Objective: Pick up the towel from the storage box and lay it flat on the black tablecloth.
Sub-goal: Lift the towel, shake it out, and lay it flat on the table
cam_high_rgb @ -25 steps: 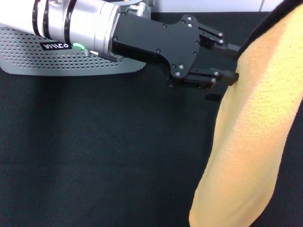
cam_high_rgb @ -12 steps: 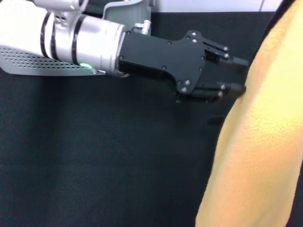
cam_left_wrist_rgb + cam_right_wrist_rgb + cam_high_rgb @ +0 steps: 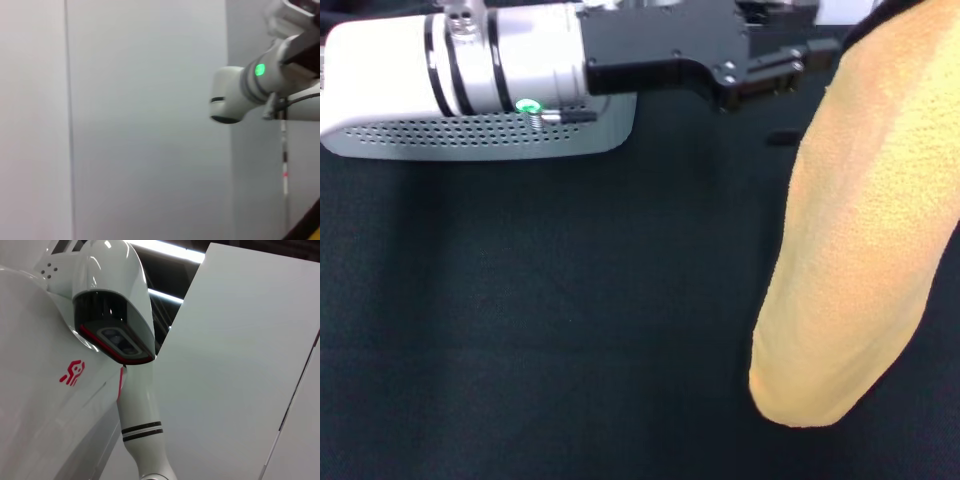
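The yellow-orange towel [image 3: 865, 220] hangs in a long fold from the upper right of the head view, its lower end a little above the black tablecloth [image 3: 540, 330]. What holds its top is out of view. My left gripper [image 3: 810, 35] reaches across the top of the head view and sits right at the towel's left edge. The light grey storage box [image 3: 470, 140] lies at the back left, mostly hidden behind my left arm. A corner of the towel shows in the left wrist view [image 3: 312, 231]. My right gripper is out of view.
My left arm [image 3: 510, 65] spans the top left of the head view over the box. The left wrist view shows a pale wall and a white arm with a green light [image 3: 250, 90]. The right wrist view shows the robot's head [image 3: 112, 315].
My left arm and gripper have risen toward the top of the head view, staying at the towel's edge. The towel's lower end has swung toward the back.
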